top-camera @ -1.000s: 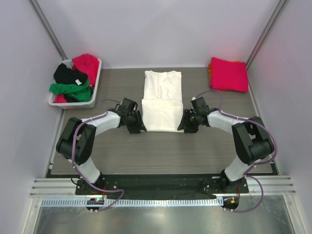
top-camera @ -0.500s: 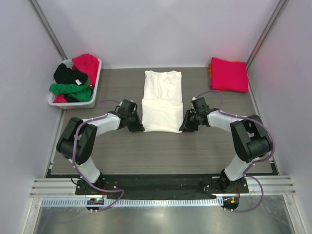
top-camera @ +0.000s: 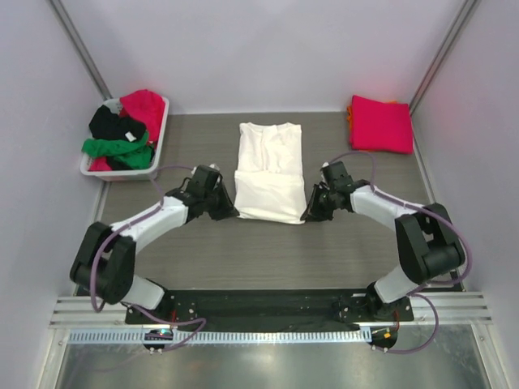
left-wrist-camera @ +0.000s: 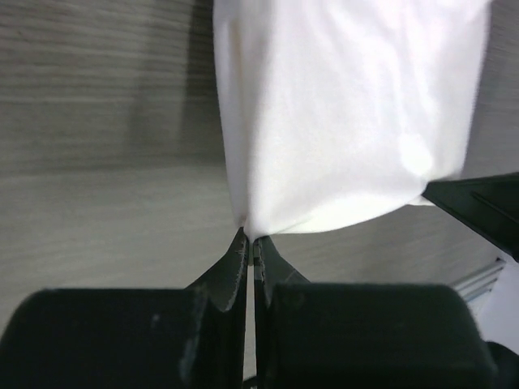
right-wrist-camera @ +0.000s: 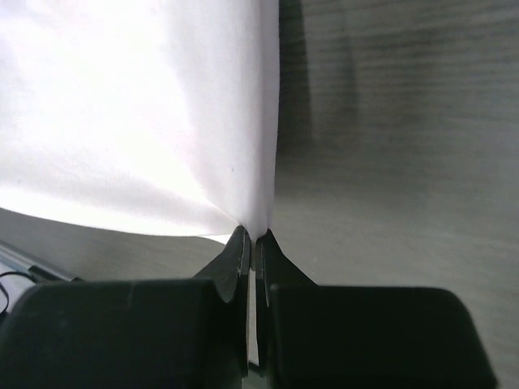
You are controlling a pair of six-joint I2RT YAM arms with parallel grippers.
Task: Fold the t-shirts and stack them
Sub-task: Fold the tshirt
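The left gripper (left-wrist-camera: 249, 243) is pinched fully closed on the near left corner of the cream-white t-shirt (top-camera: 269, 174). The right gripper (right-wrist-camera: 251, 239) is pinched closed the same way on the near right corner. From both sets of fingertips the cloth stretches straight ahead, its long axis running away from the arms, with the shirt lying between them. Each arm is equally close to its own corner, so the next fold probably means both carrying this near edge forward together.
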